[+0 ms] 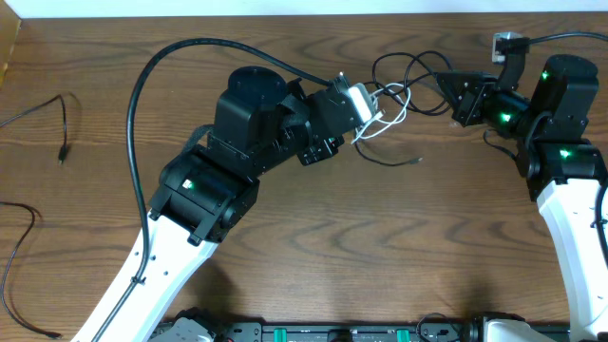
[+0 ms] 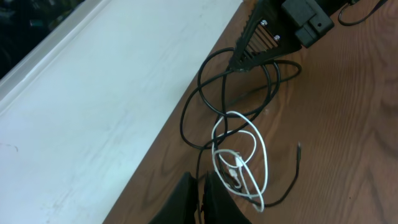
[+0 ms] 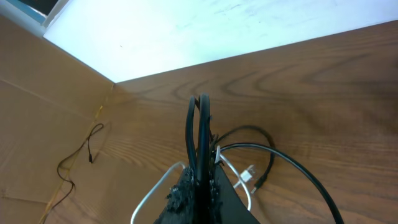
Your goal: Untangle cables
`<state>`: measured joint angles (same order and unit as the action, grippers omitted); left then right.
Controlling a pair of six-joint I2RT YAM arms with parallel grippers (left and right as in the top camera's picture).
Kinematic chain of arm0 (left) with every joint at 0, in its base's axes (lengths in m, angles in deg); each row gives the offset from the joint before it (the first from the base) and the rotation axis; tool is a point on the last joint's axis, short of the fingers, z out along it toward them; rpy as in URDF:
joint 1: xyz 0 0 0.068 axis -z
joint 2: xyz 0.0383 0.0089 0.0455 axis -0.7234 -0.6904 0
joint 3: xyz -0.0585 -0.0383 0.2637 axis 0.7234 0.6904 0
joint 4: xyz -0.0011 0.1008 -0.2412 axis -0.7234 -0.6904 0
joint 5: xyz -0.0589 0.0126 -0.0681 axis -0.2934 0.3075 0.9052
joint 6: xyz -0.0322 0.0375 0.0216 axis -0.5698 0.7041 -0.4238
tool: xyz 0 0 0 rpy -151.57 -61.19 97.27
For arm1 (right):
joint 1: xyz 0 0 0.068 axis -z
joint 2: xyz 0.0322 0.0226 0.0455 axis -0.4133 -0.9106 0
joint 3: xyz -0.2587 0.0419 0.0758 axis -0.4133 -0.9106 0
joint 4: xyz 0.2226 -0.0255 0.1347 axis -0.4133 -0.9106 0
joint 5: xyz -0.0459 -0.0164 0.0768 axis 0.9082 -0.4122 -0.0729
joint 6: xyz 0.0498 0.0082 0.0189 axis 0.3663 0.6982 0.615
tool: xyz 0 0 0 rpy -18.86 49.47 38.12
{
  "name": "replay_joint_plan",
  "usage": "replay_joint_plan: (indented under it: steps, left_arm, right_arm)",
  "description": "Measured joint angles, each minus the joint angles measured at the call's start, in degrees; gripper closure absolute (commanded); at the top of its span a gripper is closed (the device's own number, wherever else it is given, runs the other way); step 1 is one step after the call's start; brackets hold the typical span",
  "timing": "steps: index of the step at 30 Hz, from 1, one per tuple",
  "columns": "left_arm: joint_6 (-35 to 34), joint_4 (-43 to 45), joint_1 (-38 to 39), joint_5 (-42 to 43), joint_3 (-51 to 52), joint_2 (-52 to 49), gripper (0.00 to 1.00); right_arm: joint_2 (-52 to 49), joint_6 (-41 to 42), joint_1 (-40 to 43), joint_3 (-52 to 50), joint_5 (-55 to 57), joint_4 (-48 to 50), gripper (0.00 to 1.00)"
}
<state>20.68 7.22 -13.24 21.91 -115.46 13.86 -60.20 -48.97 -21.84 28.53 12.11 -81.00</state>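
- The cables (image 1: pixel 404 81) lie in one bunch at about 1 o'clock on the table (image 1: pixel 380 247), between the two arms. Black loops (image 2: pixel 208 87) sit over a short white cable (image 2: pixel 258 155).
- Two more black cords lie well apart from the bunch: a loose cord (image 1: pixel 63 123) at about 9 o'clock and an edge cord (image 1: pixel 19 237) at 8 o'clock, cut off by the frame.
- These cords look light, thin and limp. They will probably drag and spring rather than lift cleanly, and a pull on one loop is likely to tighten the others.
- The skin looks smooth, so a pinch may slide. The small plugs are the firmer places to take hold, such as the free black end (image 2: pixel 298 149) at 5 o'clock of the bunch.
- The right gripper (image 2: pixel 235 62) is closed, its tips pinching the black loops at the bunch's 1 o'clock side.
- The left gripper (image 2: pixel 200 193) is closed narrow at 9 o'clock of the white cable. Its tips show at the frame's bottom, and it nips a black cord.
- From overhead the left arm covers the bunch's 9 o'clock side.
- Which black strand crosses over which is too fine to make out, as is how many black cords make up the bunch.
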Motion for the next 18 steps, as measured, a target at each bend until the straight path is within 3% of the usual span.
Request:
replay_joint_plan:
  steps: [4, 12, 18]
  left_arm:
    - [1.7, -2.8, -0.1, 3.8, 0.0, 0.0, 0.93]
    - [12.6, -13.2, -0.4, 29.0, 0.0, 3.9, 0.93]
    - [20.6, -16.9, -2.7, 42.8, 0.0, 10.9, 0.92]
  right_arm:
    - [0.0, -1.1, 0.0, 0.0, 0.0, 0.1, 0.99]
    - [0.0, -4.9, 0.0, 0.0, 0.0, 1.1, 0.99]
    - [0.0, -6.3, 0.0, 0.0, 0.0, 1.6, 0.99]
